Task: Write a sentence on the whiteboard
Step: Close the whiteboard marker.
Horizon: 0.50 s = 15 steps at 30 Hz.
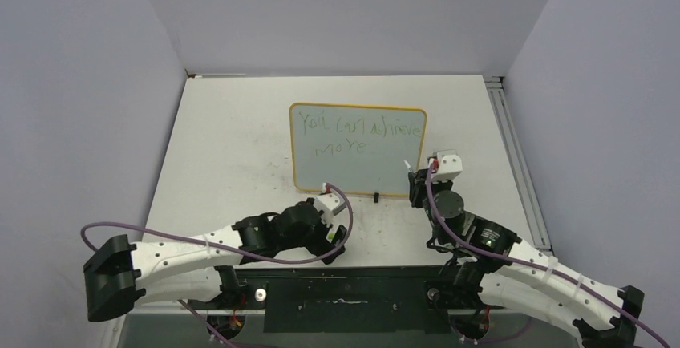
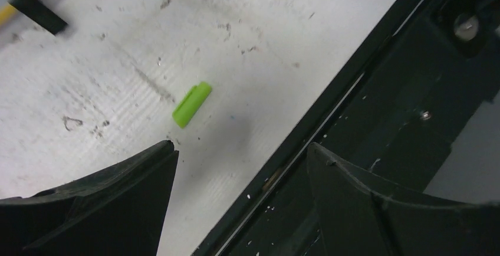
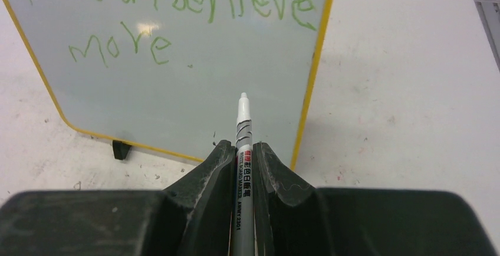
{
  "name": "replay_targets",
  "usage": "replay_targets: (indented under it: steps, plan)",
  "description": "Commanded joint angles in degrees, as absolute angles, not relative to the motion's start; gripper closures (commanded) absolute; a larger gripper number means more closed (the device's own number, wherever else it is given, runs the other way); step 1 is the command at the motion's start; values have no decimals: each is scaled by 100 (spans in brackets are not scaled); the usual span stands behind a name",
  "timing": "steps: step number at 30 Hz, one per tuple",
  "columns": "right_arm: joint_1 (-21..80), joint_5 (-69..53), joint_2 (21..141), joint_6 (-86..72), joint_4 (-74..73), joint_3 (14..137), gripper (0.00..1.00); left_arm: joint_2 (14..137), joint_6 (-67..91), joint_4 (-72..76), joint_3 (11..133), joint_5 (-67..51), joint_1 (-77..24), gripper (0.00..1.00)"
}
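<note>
Whiteboard (image 1: 361,173), mid-worktop (image 1: 232,139), bearing the sentence (image 1: 357,127) in green; right pincer (image 3: 242,147), beside its near right corner, clenched on marker (image 3: 243,120) aimed boardward; left pincer (image 2: 242,145) released, green cap (image 2: 191,104) lying diagonally just ahead, nearer its left-hand jaw.

sentence (image 3: 194,5): first line's top cut off | whiteboard (image 3: 177,97): upper edge out of frame | marker (image 3: 243,126): rear hidden
</note>
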State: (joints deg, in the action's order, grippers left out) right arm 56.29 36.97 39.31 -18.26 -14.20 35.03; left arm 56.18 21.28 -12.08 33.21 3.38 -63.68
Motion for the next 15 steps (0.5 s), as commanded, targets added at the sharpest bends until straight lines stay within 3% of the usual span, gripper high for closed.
replay_targets:
  steps: [1,8,15]
  plan:
    - [5606,4187,3431,-2083,-1480,3542,95,6143,2637,-877,3272,1115,-6733,21]
    - [5606,4062,3218,-2142,-1538,3518,95,6778,2373,-643,3260,958,-6741,22]
    - [5602,3882,3234,-2100,-1447,3469,95,7261,2070,-352,3355,907,-6677,34]
